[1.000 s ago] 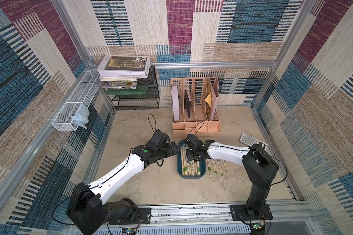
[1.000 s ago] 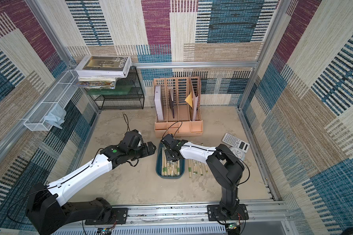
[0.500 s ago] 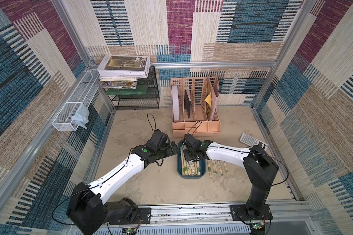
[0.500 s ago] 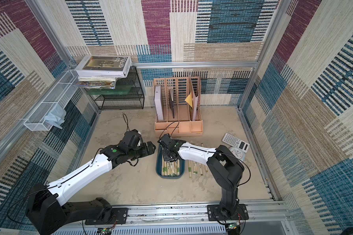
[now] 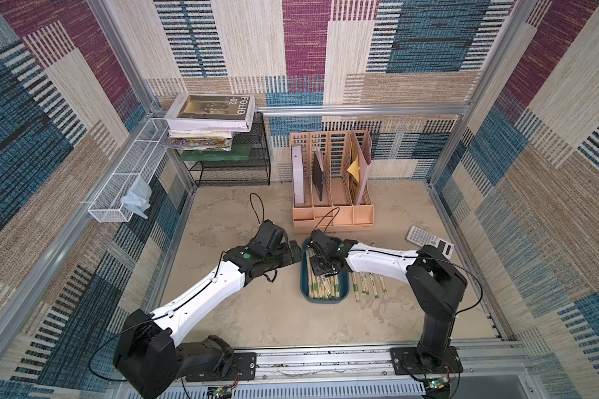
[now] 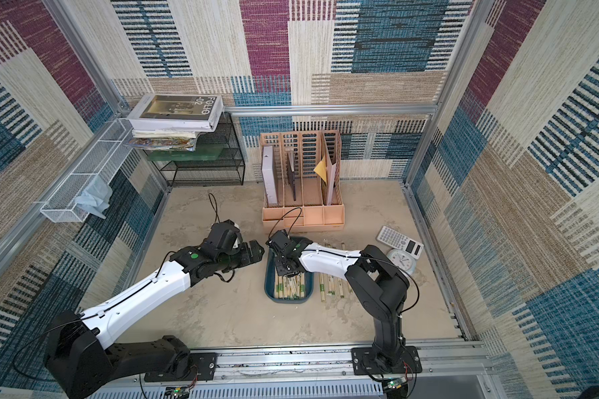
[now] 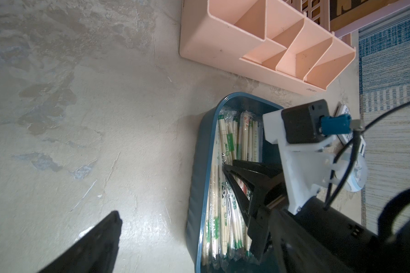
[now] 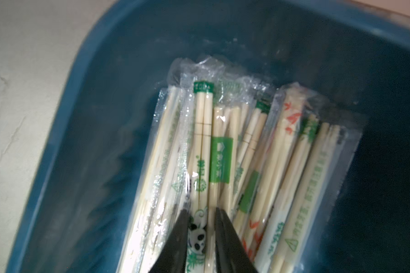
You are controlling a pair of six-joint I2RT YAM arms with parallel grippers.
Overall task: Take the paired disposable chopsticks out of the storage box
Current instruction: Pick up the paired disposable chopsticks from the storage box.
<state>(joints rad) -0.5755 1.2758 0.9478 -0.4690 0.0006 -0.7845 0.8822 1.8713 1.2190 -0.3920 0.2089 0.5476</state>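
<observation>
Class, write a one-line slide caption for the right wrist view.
Right gripper part open over a panda-print chopstick pair among wrapped pairs in the teal storage box.

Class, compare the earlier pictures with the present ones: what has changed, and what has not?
The right end effector, part open over one panda-print pair in the box, shifted slightly leftward. Nothing was released. The left end effector stayed open beside the box; the loose pairs on the other side of the box stayed put.

chopsticks (image 5: 323, 287) in storage box (image 5: 303, 276), organizer (image 5: 332, 218) behind
</observation>
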